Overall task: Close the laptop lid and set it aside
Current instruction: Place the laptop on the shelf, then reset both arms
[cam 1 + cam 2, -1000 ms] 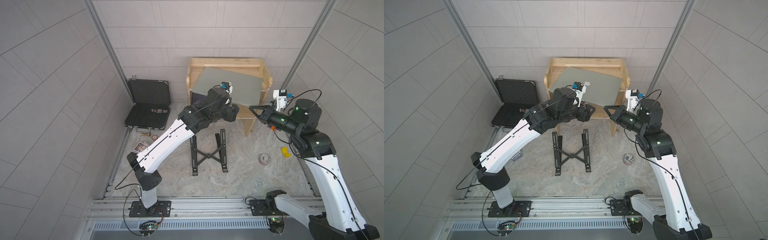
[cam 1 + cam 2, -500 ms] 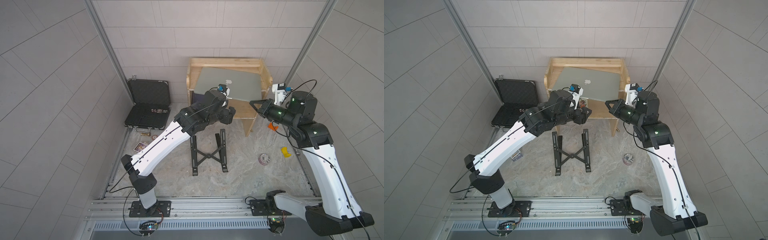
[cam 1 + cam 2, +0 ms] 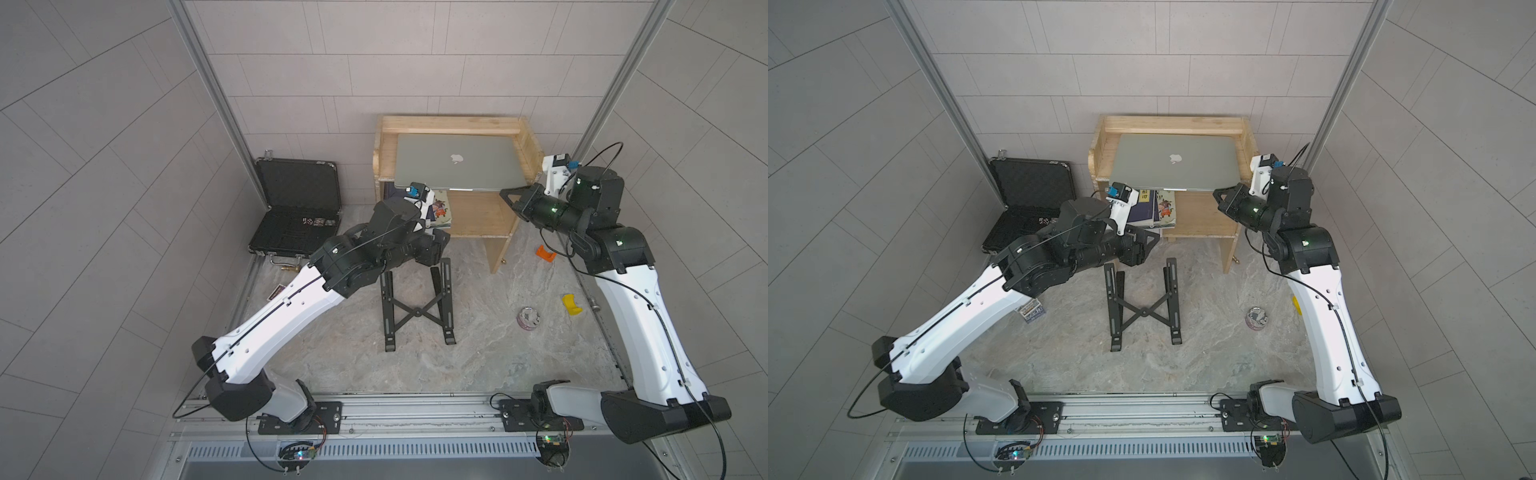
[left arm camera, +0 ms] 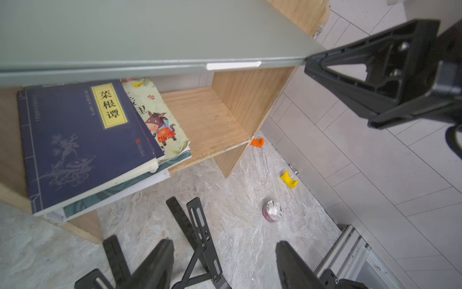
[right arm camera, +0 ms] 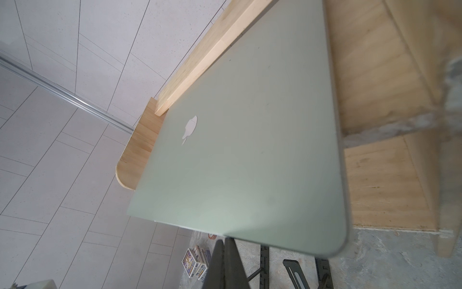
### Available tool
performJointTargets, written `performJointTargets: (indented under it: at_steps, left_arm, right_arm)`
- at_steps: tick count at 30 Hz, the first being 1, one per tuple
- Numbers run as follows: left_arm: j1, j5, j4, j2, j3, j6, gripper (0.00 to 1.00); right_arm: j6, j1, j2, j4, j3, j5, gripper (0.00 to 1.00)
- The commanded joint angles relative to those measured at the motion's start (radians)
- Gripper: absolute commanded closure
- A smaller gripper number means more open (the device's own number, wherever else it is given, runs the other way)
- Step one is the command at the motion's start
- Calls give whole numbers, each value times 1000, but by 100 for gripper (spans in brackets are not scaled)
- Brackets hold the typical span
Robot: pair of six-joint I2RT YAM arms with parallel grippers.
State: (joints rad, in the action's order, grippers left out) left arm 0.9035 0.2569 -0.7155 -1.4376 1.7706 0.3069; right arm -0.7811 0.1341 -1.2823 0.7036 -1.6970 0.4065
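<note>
Leftmost, an open black briefcase point(image 3: 297, 208) lies by the wall at the far corner. Next comes the left tool point(image 4: 222, 250), low in front of the wooden shelf unit point(image 3: 449, 124). Its fingers point(image 4: 155, 265) are spread with nothing between them, and it hovers over the far end of a black folding stand point(image 3: 415, 307) that stands on the table point(image 3: 332, 365). Just beyond it, a stack of books point(image 4: 75, 140) lies on the unit's lower shelf. On the unit's top board rests the laptop point(image 3: 457, 166), shut. The laptop lid point(image 5: 237, 150) faces up with its pale apple logo showing, and the front edge juts out past the board. At the laptop's front right corner is the right tool point(image 3: 505, 193), fingers pressed together and pinching nothing; whether its tip touches the corner cannot be told. Further right on the table lie a small round tin point(image 3: 528, 319), an orange piece point(image 3: 545, 253) and a yellow piece point(image 3: 572, 304), well apart from one another.
</note>
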Motion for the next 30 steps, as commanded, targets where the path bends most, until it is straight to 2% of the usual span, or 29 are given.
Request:
performJointTargets:
  at_steps: [1, 10, 16, 21, 24, 26, 30]
  left_arm:
    - [-4, 13, 26, 73, -80, 11, 34]
    - [-5, 46, 6, 213, -208, 15, 33]
    - [-9, 84, -27, 267, -250, 8, 30]
    - [-16, 109, -49, 295, -264, 23, 26]
    - [-17, 128, -61, 314, -269, 26, 19]
    - [-17, 150, -69, 330, -274, 24, 12]
    - [-17, 213, -83, 377, -302, -10, 5]
  right_arm:
    - [19, -15, -26, -10, -36, -18, 100]
    - [30, -27, -91, 0, -86, 19, 100]
    - [47, -27, -12, -86, -3, 94, 100]
    - [104, -27, 76, -71, 23, 95, 77]
    - [155, -27, 119, -13, 33, 53, 54]
    - [195, -28, 160, 23, 63, 6, 41]
    - [260, -27, 281, 42, 215, -173, 24]
